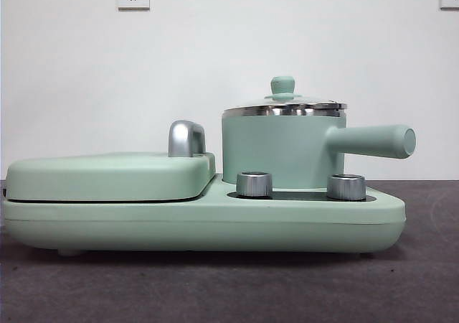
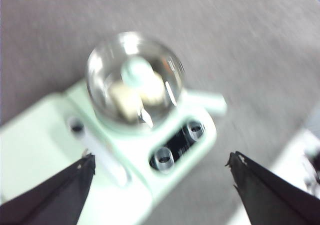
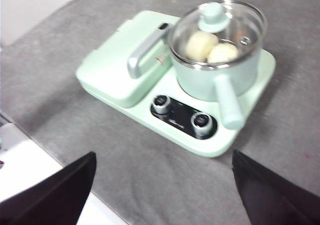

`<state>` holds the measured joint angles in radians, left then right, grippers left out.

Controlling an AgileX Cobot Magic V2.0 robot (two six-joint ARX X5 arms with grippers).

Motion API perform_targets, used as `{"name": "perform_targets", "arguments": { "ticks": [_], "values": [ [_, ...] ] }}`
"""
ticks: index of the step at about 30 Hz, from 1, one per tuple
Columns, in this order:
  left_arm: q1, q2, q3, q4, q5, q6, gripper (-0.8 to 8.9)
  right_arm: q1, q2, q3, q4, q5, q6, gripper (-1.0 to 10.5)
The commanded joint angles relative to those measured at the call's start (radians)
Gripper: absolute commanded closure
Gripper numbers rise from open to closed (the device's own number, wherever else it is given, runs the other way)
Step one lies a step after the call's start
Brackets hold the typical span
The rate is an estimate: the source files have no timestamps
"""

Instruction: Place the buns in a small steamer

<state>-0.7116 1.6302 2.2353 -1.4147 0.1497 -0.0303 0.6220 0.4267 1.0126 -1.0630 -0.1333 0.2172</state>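
Steamer: the small steamer [image 3: 216,60] stands on the right side of the mint-green cooker base [image 3: 250,115], its long handle [image 3: 227,102] pointing out to the right, past the right-hand steel knob; the glass lid [image 3: 235,20] with its green knob sits on the rim.
Buns: both buns [image 3: 211,47] lie inside the pot, side by side and touching, seen through the lid in the two wrist views. The left wrist view is blurred, so which one is the ridged one cannot be told there.
Griddle: the flat hinged griddle [image 1: 107,176] with the chrome handle [image 1: 186,138] is closed, just beside the pot.
Left hand: the left hand [image 2: 162,185] hangs high above the cooker, jaws spread wide, holding nothing.
Right hand: the right hand [image 3: 162,185] is also well above the grey counter [image 3: 150,170], off the knob side of the cooker, jaws wide apart and empty.
Front view: no arm shows; only the cooker on the counter.
Progress: judged from how things lie, the task looks done, with both buns in the pot and the lid on.
Left to do: nothing of the task itself, as far as can be seen; at most the arms go to rest.
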Motion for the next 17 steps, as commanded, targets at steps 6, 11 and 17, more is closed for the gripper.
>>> {"name": "perform_targets", "arguments": {
  "ticks": [6,11,17],
  "values": [
    [-0.013,-0.389,-0.529,0.106,0.001,-0.034,3.79,0.008,0.003,-0.026,0.068,-0.008,-0.037,5.1],
    [-0.013,-0.67,-0.901,0.324,0.001,-0.094,3.79,0.008,0.003,-0.099,0.161,-0.03,-0.045,5.1],
    [-0.013,-0.958,-1.228,0.58,-0.004,-0.179,3.79,0.009,0.003,-0.161,0.172,-0.035,-0.045,5.1]
  ]
}}
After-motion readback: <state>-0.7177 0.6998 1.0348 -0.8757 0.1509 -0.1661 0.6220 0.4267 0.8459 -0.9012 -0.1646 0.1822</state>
